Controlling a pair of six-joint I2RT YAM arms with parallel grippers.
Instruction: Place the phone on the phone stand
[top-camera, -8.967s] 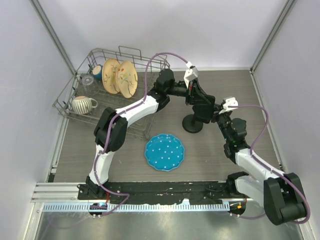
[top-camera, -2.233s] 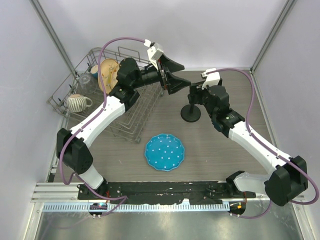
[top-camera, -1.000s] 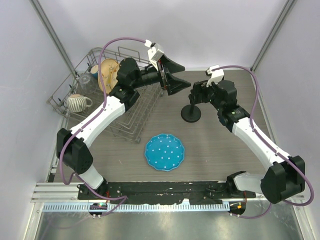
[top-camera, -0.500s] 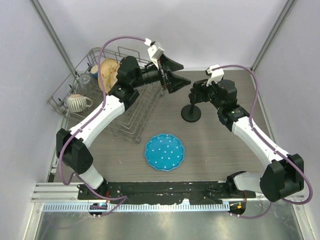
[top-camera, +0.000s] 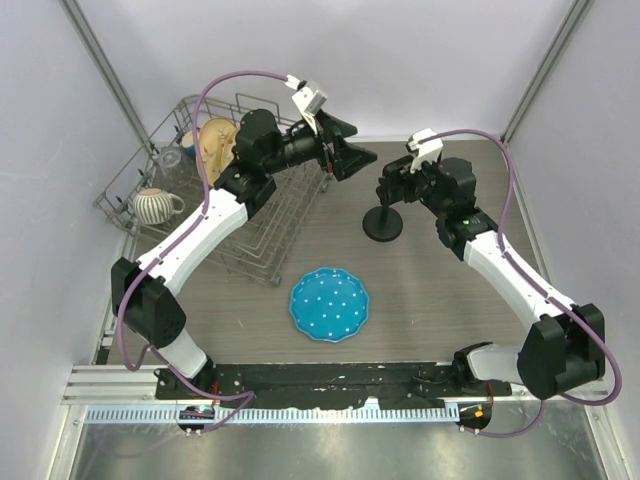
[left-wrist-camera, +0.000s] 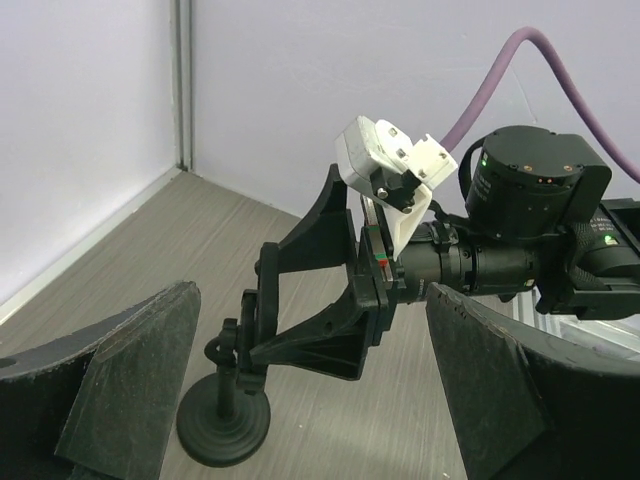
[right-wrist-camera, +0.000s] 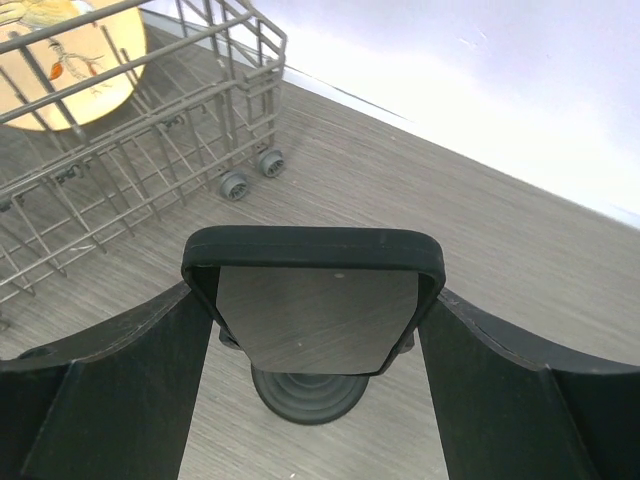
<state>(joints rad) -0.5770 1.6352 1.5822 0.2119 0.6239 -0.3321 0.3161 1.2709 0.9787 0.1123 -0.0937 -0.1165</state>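
Observation:
The phone (right-wrist-camera: 318, 320), a glossy black slab, stands upright between the fingers of my right gripper (right-wrist-camera: 318, 300), which is shut on its two side edges. Directly under it is the phone stand (right-wrist-camera: 308, 392), with its round base on the table. In the left wrist view the phone (left-wrist-camera: 268, 300) shows edge-on against the clamp at the top of the phone stand (left-wrist-camera: 225, 425). From above, my right gripper (top-camera: 390, 185) is over the phone stand (top-camera: 383, 228). My left gripper (top-camera: 358, 150) hangs open and holds nothing, a little to the left of the stand and facing it.
A wire dish rack (top-camera: 230, 190) fills the back left and holds patterned plates (top-camera: 220, 140) and a striped mug (top-camera: 160, 205). A blue dotted plate (top-camera: 330, 304) lies on the table in front of the stand. The back wall stands close behind both grippers.
My left gripper has drawn back slightly up and left, away from the stand. My right gripper has shifted a little to the left with the phone, over the stand.

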